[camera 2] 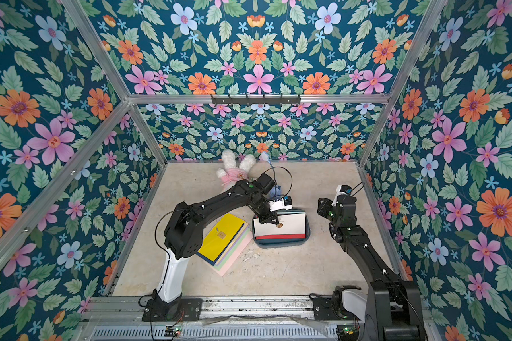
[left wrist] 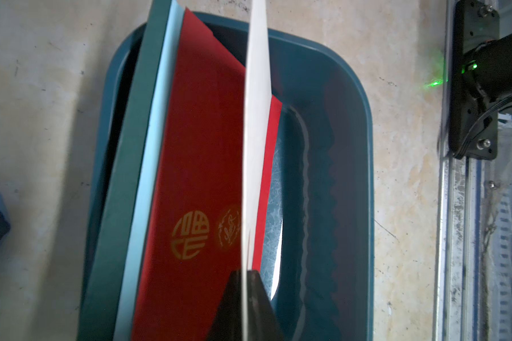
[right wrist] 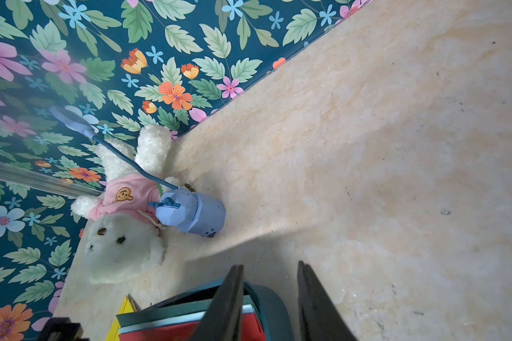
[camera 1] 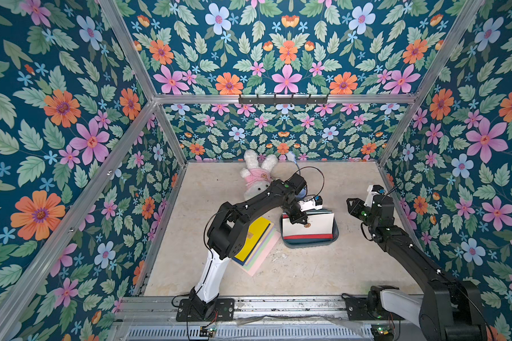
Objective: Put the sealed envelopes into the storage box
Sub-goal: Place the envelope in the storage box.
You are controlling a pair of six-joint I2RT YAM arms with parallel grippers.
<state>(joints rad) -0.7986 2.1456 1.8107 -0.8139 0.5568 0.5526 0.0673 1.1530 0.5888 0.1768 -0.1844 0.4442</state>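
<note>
The teal storage box (camera 1: 308, 242) (camera 2: 281, 242) sits at mid-table. A green envelope (left wrist: 136, 147), a light-blue one (left wrist: 157, 133) and a red one (left wrist: 201, 147) with gold seals lean inside it. My left gripper (camera 1: 303, 220) (left wrist: 244, 273) is over the box, shut on the edge of a cream envelope (camera 1: 319, 224) (left wrist: 257, 118), which hangs into the box over the red one. A stack of envelopes with a yellow one on top (camera 1: 256, 236) (camera 2: 222, 236) lies left of the box, partly under the left arm. My right gripper (camera 1: 350, 206) (right wrist: 269, 265) hovers right of the box, open and holding nothing.
A white plush rabbit (camera 1: 257, 174) in a pink top lies by the back wall, with a light-blue cup-like toy (right wrist: 192, 212) beside it, just behind the box. Flowered walls close in three sides. A metal rail (camera 1: 278, 304) carrying both arm bases runs along the front edge.
</note>
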